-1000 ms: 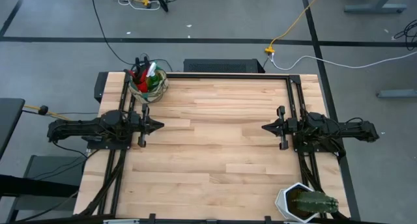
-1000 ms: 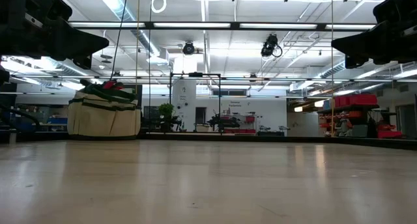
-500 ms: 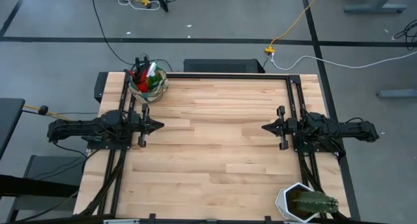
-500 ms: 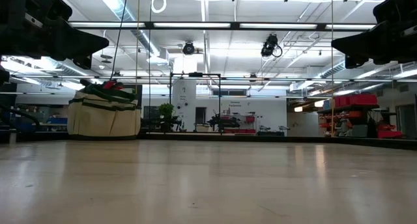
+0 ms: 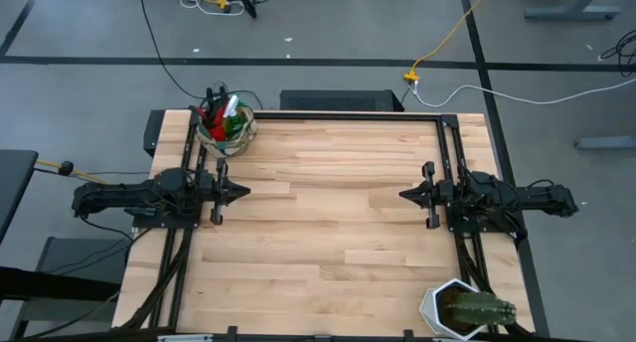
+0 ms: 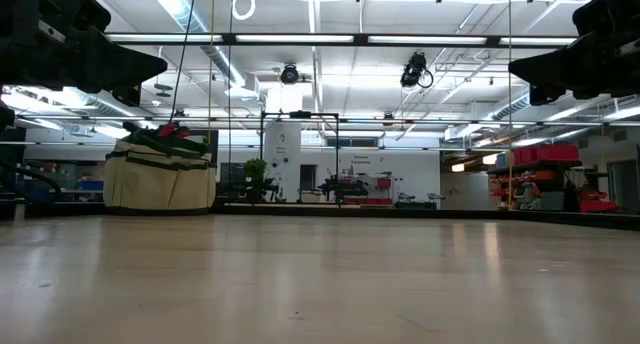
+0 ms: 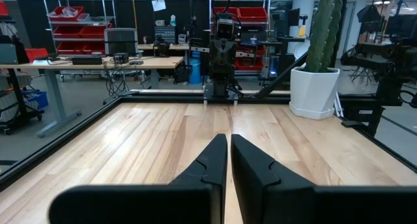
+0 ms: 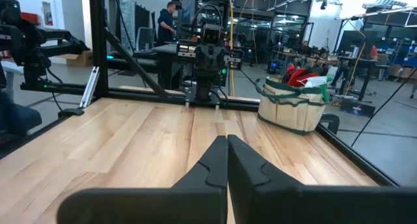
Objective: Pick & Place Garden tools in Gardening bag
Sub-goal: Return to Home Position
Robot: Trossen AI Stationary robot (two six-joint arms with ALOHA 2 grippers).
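Left arm (image 5: 129,200) lies along the left edge of the table (image 5: 328,233), about halfway between its near and far edges. Left gripper (image 5: 244,192) points in toward the table's centre and hangs above the wood; fingers (image 7: 214,162) pressed together, nothing between them. Bag (image 5: 227,129) stands upright in the far left corner, just beyond the left arm and apart from it; the low view shows it resting flat on the table. Tools (image 5: 231,123) crowd its open top: red glove (image 5: 212,114) plus green and white parts stick out, single tools otherwise not separable. Right arm (image 5: 517,200) lies along the right edge, opposite the left one. Right gripper (image 5: 402,195) points inward, facing the left gripper across the wood, well apart from it; fingers (image 8: 214,162) closed against each other, empty. White pot (image 5: 437,304) holding a cactus (image 5: 479,308) sits at the near right corner, beside the right arm's cable run.
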